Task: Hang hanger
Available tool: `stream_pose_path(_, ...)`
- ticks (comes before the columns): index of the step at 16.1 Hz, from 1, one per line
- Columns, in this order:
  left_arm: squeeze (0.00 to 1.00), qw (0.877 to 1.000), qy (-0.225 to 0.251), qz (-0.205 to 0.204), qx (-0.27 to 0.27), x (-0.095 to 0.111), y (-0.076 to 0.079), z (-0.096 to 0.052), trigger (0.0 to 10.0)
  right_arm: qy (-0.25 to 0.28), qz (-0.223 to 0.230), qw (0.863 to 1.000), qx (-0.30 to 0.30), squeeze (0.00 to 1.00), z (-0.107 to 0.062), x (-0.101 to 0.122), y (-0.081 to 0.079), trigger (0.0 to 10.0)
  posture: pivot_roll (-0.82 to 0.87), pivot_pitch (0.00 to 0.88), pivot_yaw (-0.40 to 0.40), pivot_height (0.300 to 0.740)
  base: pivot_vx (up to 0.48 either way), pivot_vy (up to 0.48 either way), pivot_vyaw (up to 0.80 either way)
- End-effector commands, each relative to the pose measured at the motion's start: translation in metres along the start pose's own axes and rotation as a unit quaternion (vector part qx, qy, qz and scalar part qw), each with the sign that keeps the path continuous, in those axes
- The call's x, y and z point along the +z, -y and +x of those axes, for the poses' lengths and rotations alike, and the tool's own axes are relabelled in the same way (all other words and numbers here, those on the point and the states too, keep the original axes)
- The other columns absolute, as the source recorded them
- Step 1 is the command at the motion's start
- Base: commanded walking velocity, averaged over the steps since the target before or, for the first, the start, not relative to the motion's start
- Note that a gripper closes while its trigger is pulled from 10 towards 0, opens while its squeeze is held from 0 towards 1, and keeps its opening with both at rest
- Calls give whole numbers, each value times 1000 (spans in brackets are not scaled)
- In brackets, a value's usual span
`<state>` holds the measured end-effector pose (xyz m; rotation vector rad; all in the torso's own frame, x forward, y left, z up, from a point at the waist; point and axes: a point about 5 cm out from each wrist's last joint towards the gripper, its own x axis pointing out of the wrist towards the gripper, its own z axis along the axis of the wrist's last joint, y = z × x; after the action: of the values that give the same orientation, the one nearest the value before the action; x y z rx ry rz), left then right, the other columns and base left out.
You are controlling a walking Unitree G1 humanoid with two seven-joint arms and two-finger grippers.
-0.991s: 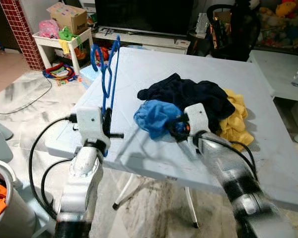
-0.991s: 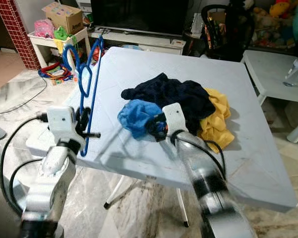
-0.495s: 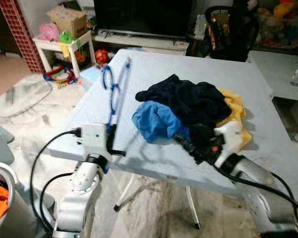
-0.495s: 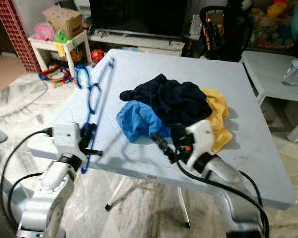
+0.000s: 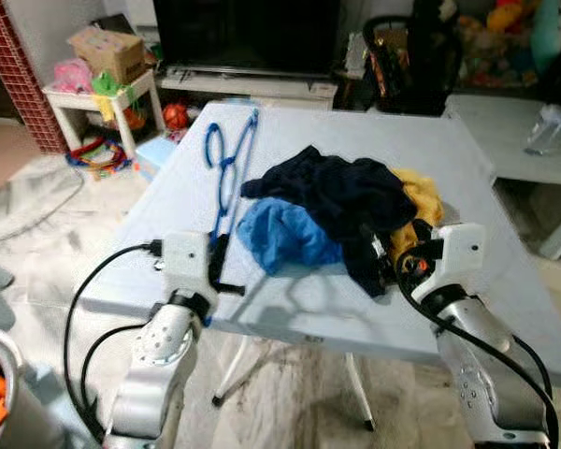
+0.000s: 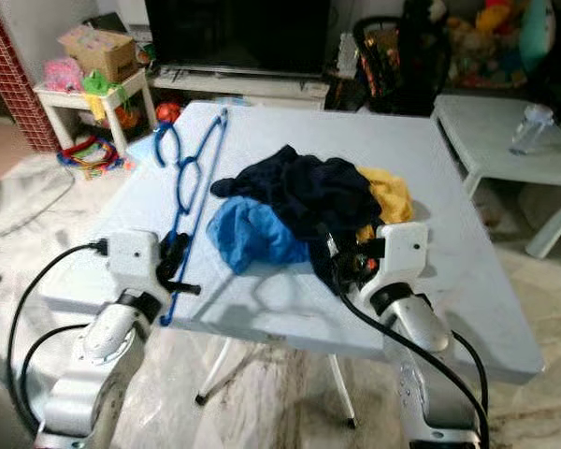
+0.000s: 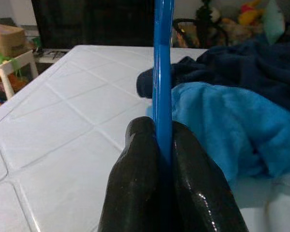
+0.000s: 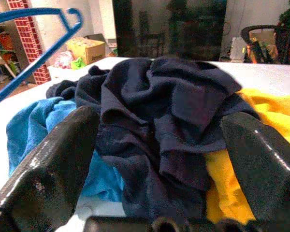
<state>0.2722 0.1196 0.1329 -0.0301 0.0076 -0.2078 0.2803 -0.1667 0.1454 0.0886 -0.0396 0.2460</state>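
Two risks: my left hand (image 7: 163,140) pinches the blue hanger (image 5: 226,173) thinly, so it may twist; my right hand (image 8: 154,159), gaping, may snag the dark garment (image 8: 169,116).

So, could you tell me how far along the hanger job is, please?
Done: the left gripper is shut on the blue hanger, which is held up above the table. In hand: the right gripper, open, faces the navy garment. Left: nothing is on the hanger yet, and it is not hung.
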Motion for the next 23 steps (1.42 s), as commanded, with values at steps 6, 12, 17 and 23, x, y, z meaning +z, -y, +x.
stream_pose_path(6,0,1000,12,4,4,6,-3,0,10000,-7,-3,1000,1,0,6,-2,-7,10000,12,8,-27,740,-294,0,0)
stream_pose_path(12,0,1000,16,8,-1,8,-3,4,10000,-12,-3,1000,2,0,10,-7,-10,10000,19,0,-21,740,-293,0,0)
stream_pose_path(17,0,1000,17,7,-7,8,-1,7,10000,-18,-11,1000,-3,0,11,-9,-7,10000,15,0,-27,740,-293,0,0)
stream_pose_path(23,0,1000,-9,-16,-2,-5,-2,4,10000,-28,-14,999,-8,0,8,-13,-6,10000,3,0,-34,740,-41,0,0)
